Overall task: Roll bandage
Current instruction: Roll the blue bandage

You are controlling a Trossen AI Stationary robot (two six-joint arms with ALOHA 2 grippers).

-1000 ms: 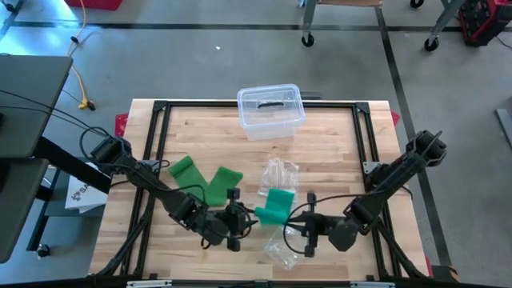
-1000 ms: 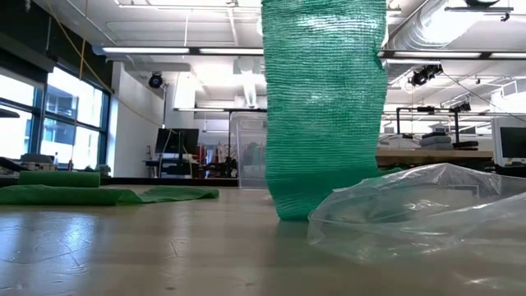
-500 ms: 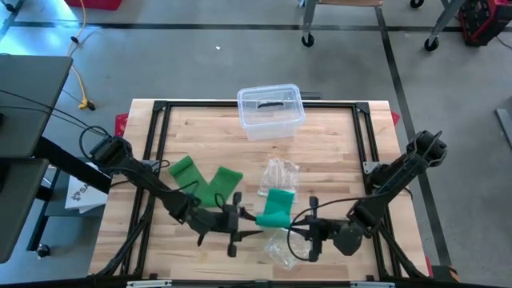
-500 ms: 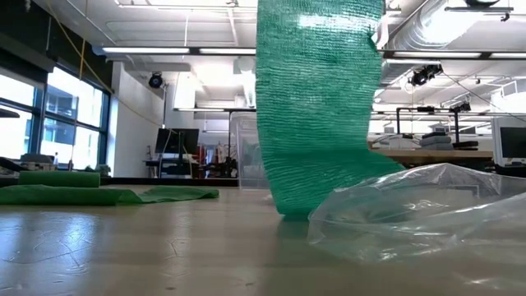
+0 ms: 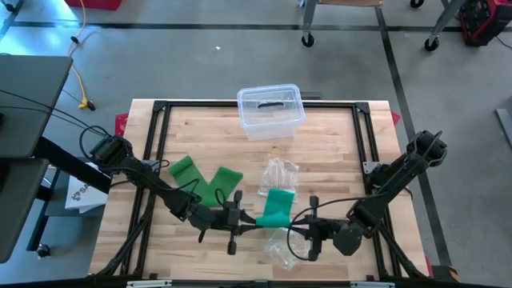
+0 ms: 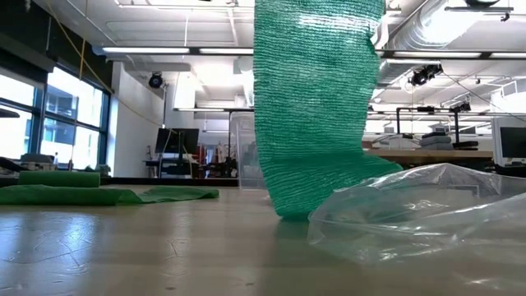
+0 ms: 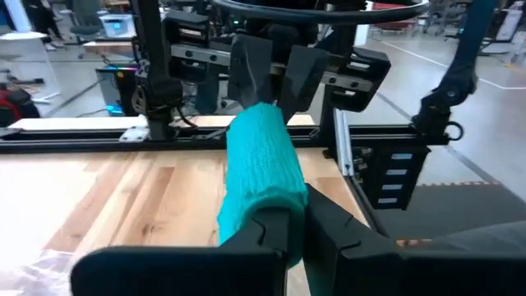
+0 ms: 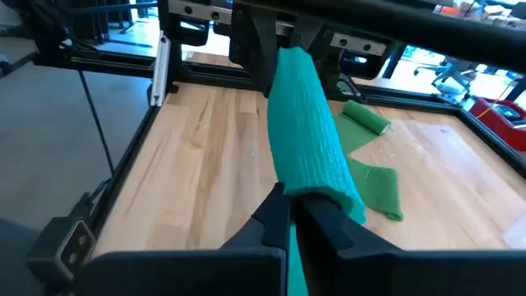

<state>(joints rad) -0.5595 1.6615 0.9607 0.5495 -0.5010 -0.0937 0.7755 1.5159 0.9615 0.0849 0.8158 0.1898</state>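
Note:
A teal-green mesh bandage spans between my two grippers over the table's near middle, its top bunched into a roll. Its free part hangs down, and the lower end touches the table. My left gripper is shut on its left end. My right gripper is shut on its right end. A second green bandage lies flat on the table to the left, with a rolled end. My left gripper pinches the left end of the bandage's rolled top between its two fingers, coming nearly level from the table's left, along the roll. The roll is lifted clear and the loose mesh hangs below it. My right gripper pinches the right end of the rolled top between its two fingers, slanting slightly down from the table's right, along the roll. That end is held off the table, opposite my left gripper.
A crumpled clear plastic bag lies on the table just right of the hanging bandage, and more clear plastic lies behind it. A clear lidded box stands at the far edge. A black frame borders the wooden top.
My left gripper has tipped up toward level, rolled, and come in against the bandage's left end, where its fingers are now shut. The bandage's upper part has shifted slightly toward the left. Its lower end has stayed on the table.

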